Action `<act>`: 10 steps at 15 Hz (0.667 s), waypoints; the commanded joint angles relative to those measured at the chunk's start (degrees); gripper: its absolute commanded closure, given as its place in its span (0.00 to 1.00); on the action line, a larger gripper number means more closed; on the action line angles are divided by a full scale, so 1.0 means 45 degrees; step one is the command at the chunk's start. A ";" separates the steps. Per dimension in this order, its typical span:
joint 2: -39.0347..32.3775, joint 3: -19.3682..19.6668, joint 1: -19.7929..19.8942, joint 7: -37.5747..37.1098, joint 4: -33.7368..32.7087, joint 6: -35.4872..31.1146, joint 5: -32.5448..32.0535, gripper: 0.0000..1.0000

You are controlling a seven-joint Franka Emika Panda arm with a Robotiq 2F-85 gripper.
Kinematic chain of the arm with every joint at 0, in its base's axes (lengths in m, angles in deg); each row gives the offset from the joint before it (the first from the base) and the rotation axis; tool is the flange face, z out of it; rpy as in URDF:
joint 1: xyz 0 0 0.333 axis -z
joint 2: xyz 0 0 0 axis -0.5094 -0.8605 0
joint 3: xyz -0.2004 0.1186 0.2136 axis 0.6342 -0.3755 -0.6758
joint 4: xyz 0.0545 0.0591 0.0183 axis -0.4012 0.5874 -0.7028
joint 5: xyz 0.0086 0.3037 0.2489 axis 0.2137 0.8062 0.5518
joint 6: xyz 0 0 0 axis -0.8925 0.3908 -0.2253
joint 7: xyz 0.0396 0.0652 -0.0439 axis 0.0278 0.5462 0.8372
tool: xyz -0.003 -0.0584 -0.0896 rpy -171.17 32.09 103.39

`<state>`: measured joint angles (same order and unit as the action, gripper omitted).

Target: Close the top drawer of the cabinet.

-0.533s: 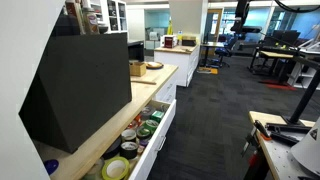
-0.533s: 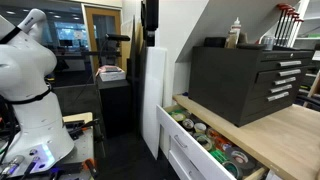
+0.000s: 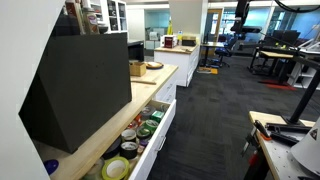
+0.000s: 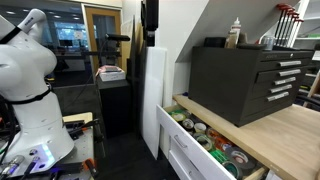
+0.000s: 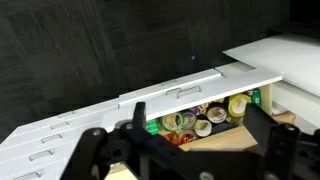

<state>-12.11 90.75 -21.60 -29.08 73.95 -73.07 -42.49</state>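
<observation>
The white cabinet's top drawer [image 3: 152, 132] stands pulled out and is full of tape rolls [image 3: 125, 150]. It also shows in an exterior view [image 4: 205, 148]. In the wrist view the drawer's white front [image 5: 195, 92] with its handle lies just beyond my gripper [image 5: 197, 114], and the tape rolls [image 5: 195, 120] show between the two fingers. The gripper is open and empty, hovering over the wooden countertop's edge [image 5: 225, 135] and apart from the drawer. The white arm [image 4: 28, 80] stands to the side in an exterior view.
A black tool chest [image 3: 85, 85] sits on the wooden countertop [image 3: 150, 85] above the drawer; it also shows in an exterior view [image 4: 245, 75]. Lower drawer fronts [image 5: 60, 140] show below. Dark carpet [image 3: 215, 110] runs along the cabinet. Workbenches [image 3: 275, 55] stand at the back.
</observation>
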 commanded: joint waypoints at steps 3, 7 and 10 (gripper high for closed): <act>-0.0162 -0.0309 0.0135 0.0171 0.0229 -0.0207 0.0116 0.00; -0.0417 -0.0841 -0.0117 0.0256 0.0980 -0.0797 0.0041 0.00; -0.0764 -0.1284 -0.0401 0.0496 0.1612 -0.1606 0.0046 0.00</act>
<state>-14.55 86.53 -22.39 -28.18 78.25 -75.96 -42.48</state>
